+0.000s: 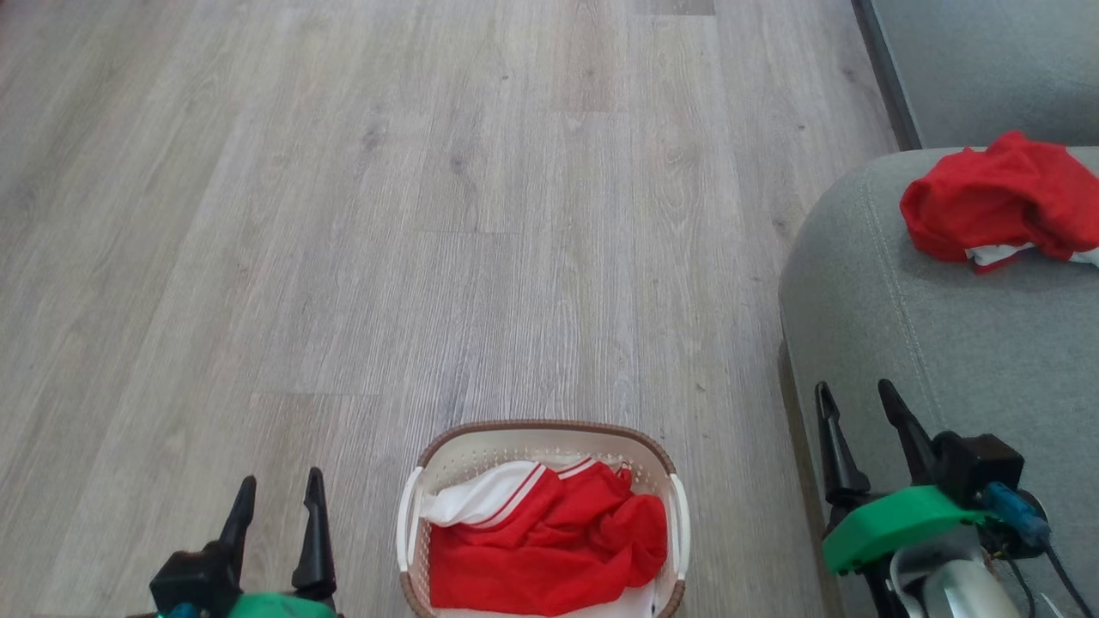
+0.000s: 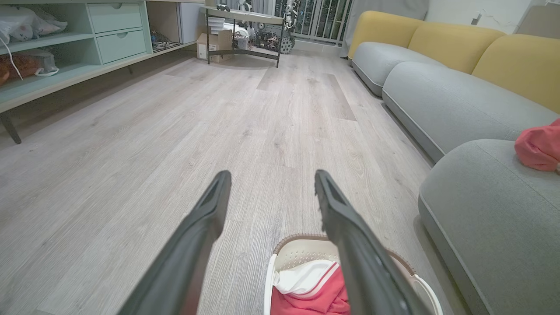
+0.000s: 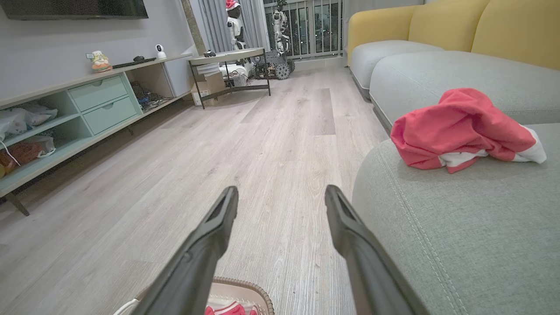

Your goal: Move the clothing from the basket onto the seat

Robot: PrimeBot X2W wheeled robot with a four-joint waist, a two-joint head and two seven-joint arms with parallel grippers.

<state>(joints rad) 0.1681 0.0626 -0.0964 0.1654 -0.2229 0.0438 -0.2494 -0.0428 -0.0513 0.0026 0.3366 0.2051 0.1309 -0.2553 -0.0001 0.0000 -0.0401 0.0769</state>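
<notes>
- The head view gives us both ends of the job at once. The basket (image 1: 549,427) stands on the wooden floor (image 1: 386,215) at bottom centre. A red-and-white garment (image 1: 549,541) is crumpled inside it, with its white striped part toward the far left corner.
- In the same view a second red garment (image 1: 996,202) lies bunched on the seat (image 1: 927,343) at the upper right, well apart from the basket.
- The left gripper (image 1: 282,477) sits at the lower left, near the basket but apart from it. Its fingers are spread, with bare floor between them.
- The right gripper (image 1: 854,386) hangs at the lower right over the seat's near edge. It is likewise spread open and clear of the cloth.
- The left wrist view adds the basket's far end at its bottom edge, partly hidden by that gripper's right-hand finger (image 2: 350,232). A slice of the garment on the seat shows at the right border.
- The right wrist view shows us that garment plainly, with a white panel peeking from under the red. The basket's rim sits at the bottom between the fingers, and the left finger crosses part of it.
- Both wrist views open up the room beyond. A pale green low cabinet (image 3: 100,100) with drawers and shelves runs along the left. Yellow backrests (image 2: 450,41) stand behind the grey cushions.
- The seat's rounded corner stands to the basket's right, with a strip of floor between them.
</notes>
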